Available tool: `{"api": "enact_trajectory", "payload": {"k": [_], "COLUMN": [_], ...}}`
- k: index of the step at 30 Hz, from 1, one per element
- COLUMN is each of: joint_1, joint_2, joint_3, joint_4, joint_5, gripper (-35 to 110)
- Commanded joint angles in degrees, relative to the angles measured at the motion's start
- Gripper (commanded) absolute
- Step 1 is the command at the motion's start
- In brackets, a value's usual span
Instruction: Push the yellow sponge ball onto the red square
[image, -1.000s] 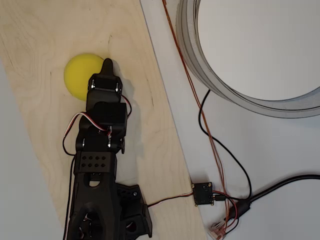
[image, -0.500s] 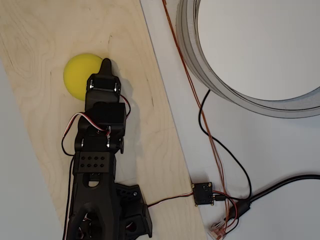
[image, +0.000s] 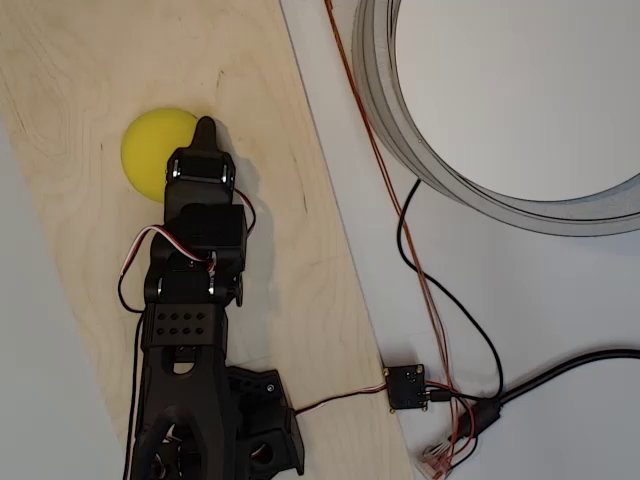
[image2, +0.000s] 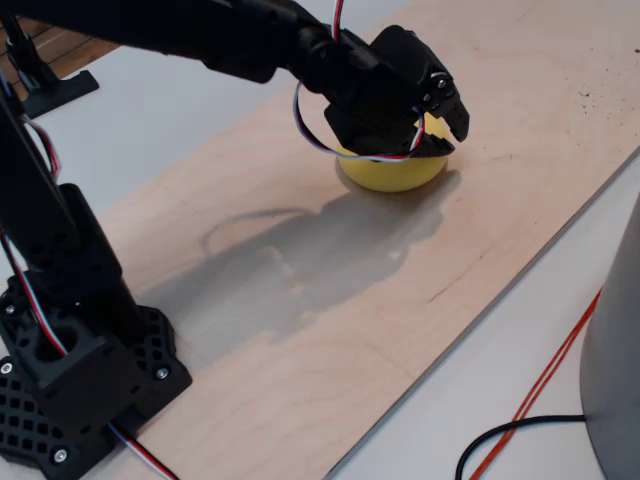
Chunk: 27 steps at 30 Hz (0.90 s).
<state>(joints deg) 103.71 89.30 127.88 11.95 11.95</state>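
The yellow ball (image: 150, 148) has rolled a little to the left on the wooden board (image: 290, 250). The gripper (image: 205, 128) followed, touching it, fingers together on nothing.

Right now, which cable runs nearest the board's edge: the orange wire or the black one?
The thin orange wire: it runs straight alongside the wooden board. The black cable loops farther right, below the grey ring.

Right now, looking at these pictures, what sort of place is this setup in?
Probably a hobby or lab workbench for robot tests. A black arm is mounted on a plywood board laid over a white table, loose wires run to a small circuit board, and the gripper is at a yellow ball.
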Motion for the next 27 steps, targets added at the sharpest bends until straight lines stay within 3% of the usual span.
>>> {"api": "enact_trajectory", "payload": {"k": [1,20,27], "joint_1": [0.2,-5.4,-6.2], "joint_2": [3.5,24.1,24.0], "joint_3": [-0.3,0.6,-0.4], "joint_4": [0.1,0.4,0.3], "joint_5": [-1.1,-9.1,-8.1], "gripper": [0,0,0]}}
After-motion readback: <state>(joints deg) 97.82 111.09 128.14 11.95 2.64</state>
